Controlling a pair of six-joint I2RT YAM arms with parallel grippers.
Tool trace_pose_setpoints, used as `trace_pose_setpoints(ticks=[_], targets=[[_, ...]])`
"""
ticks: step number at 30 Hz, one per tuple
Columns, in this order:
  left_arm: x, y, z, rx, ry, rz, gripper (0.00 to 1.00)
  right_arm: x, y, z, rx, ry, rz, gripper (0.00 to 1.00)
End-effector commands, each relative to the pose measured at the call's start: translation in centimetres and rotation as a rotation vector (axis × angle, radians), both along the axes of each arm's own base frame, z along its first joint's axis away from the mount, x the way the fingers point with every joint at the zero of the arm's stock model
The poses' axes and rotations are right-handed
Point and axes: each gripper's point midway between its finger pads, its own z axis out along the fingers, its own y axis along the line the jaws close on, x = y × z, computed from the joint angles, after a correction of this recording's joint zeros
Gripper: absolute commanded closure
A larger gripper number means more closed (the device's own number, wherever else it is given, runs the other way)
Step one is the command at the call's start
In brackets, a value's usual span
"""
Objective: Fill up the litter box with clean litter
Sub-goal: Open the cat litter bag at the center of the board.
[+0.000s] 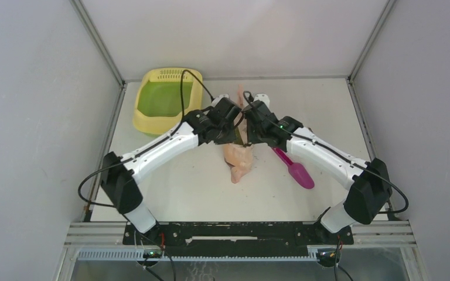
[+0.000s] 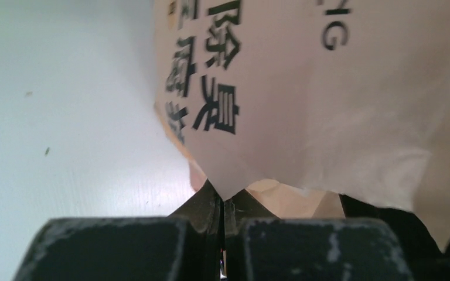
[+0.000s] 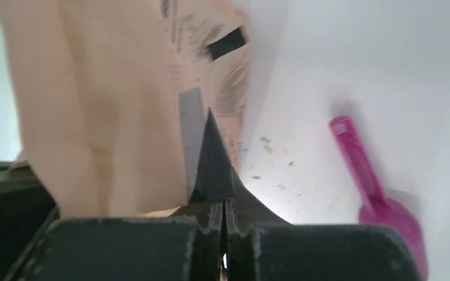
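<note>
Litter box point(image 1: 152, 124) sits at the far-left corner of the table point(image 1: 328, 105). It's pale yellow w/ a green floor showing and a slotted grille at its far end. L gripper point(image 2: 223, 198) is clamped tight on an edge of the peach bag point(image 1: 238, 158) mid-table. R gripper point(image 3: 215, 170) is fully closed too, right against the bag, can't tell if it's got any film tbh. Few stray litter point(image 3: 265, 140) bits by the magenta scoop point(image 3: 381, 205).

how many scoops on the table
1: a magenta scoop lies on the table, right of the peach bag; another could be hidden under the bag.
</note>
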Motion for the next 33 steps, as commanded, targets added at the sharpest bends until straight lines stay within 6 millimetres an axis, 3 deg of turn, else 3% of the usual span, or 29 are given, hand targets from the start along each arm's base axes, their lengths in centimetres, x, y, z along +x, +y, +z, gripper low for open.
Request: trace_pose_setpoints(ticks=[1, 7, 9, 13, 16, 19, 23, 25, 26, 29, 33], targets=[[4.4, -2.6, 5.6, -0.046, -0.112, -0.085, 1.0, 4.0, -3.5, 2.8, -0.032, -0.086, -0.065, 1.0], [9.5, -3.7, 14.8, -0.07, -0.26, -0.13, 1.0, 8.0, -5.8, 10.4, 0.024, -0.251, -0.134, 1.0], [10.9, -3.3, 16.8, -0.095, -0.289, -0.127, 1.0, 8.9, -6.0, 12.5, 0.046, -0.29, -0.14, 1.0], [11.9, -2.1, 16.7, -0.136, -0.283, -0.127, 1.0, 9.1, -5.9, 13.3, 0.041, -0.293, -0.138, 1.0], [11.5, -2.3, 13.1, -0.136, -0.229, -0.148, 1.0, 8.1, -5.7, 11.5, 0.002, -0.263, -0.139, 1.0], [10.7, -2.6, 7.9, -0.112, -0.126, -0.157, 1.0, 6.8, -5.7, 7.9, -0.041, -0.223, -0.142, 1.0], [8.5, -2.4, -0.9, -0.074, 0.024, -0.136, 1.0, 5.3, -5.4, -0.1, -0.032, -0.088, -0.148, 1.0], [7.6, -2.1, -4.0, -0.052, 0.071, -0.121, 1.0, 4.1, -5.7, -4.4, -0.048, -0.002, -0.151, 1.0], [7.2, -1.9, -5.3, -0.035, 0.093, -0.118, 1.0, 3.8, -5.7, -5.6, -0.05, 0.018, -0.154, 1.0], [5.8, -1.7, -8.2, 0.002, 0.142, -0.119, 1.0, 3.3, -6.0, -7.5, -0.05, 0.035, -0.163, 1.0], [4.6, -1.0, -10.6, 0.028, 0.165, -0.1, 1.0, 3.2, -6.3, -8.9, -0.074, 0.043, -0.175, 1.0]])
